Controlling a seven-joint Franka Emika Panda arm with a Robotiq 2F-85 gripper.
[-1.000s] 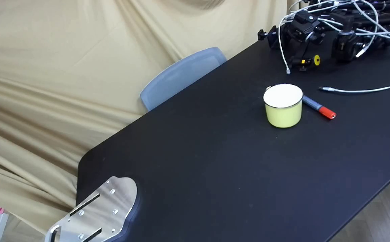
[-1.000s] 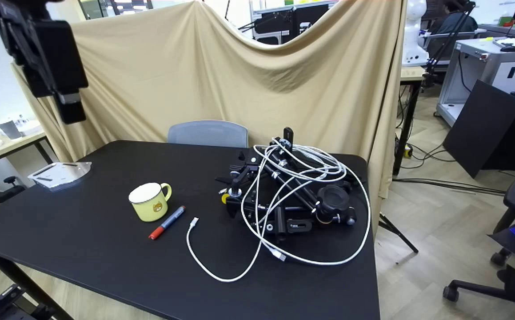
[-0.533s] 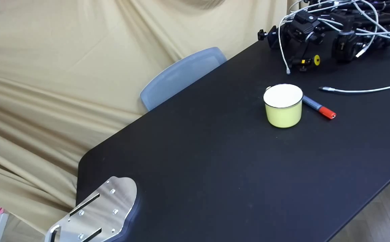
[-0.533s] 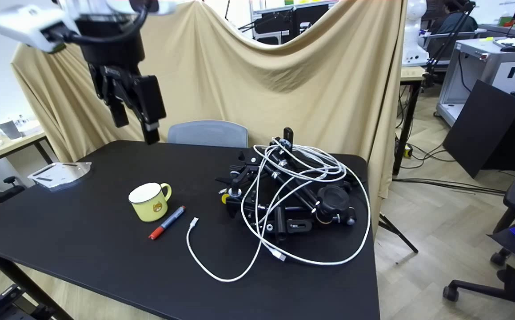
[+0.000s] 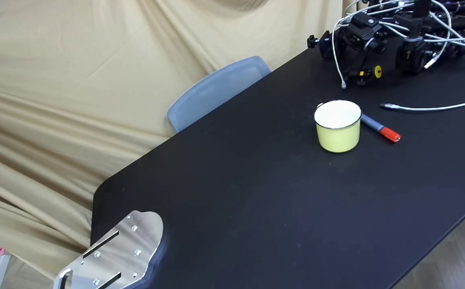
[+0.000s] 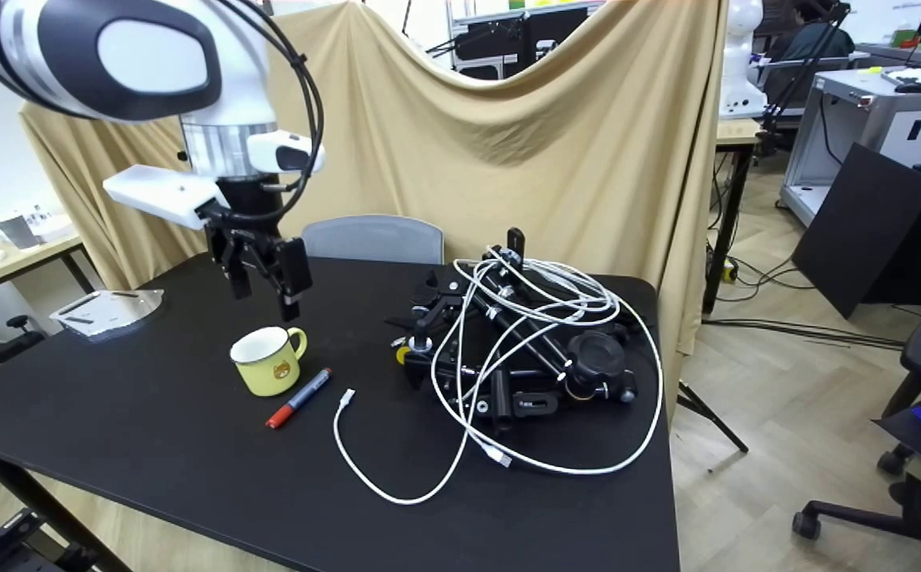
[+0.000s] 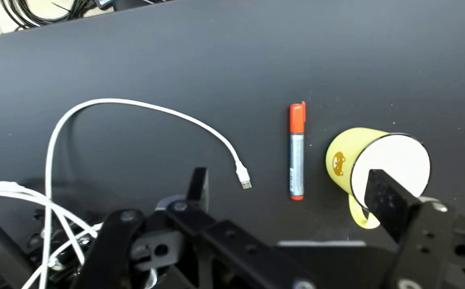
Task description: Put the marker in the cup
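Observation:
The marker has a blue-grey body and a red cap, and lies flat on the black table beside the cup. It shows in both exterior views (image 5: 380, 128) (image 6: 299, 398) and in the wrist view (image 7: 297, 160). The cup is pale yellow-green with a white inside, a dark rim line and a handle; it stands upright (image 5: 338, 138) (image 6: 265, 373) (image 7: 348, 148). In an exterior view the cup hides the marker's far end. My gripper (image 6: 265, 302) is open and empty, above the table behind the cup. In the wrist view the fingers (image 7: 288, 180) stand wide apart; the right finger overlaps the cup.
A white cable (image 6: 396, 502) lies on the table near the marker, its plug (image 7: 242, 174) pointing toward it. Black tripod gear (image 6: 524, 357) with coiled cables stands beyond. A shiny metal plate (image 5: 124, 245) lies at the table's far end. A chair back (image 6: 373, 238) stands behind the table.
The arm has come into an exterior view, moving right and then down toward the table near the cup. A dark piece now shows at the other view's top edge. Marker and cup have not moved.

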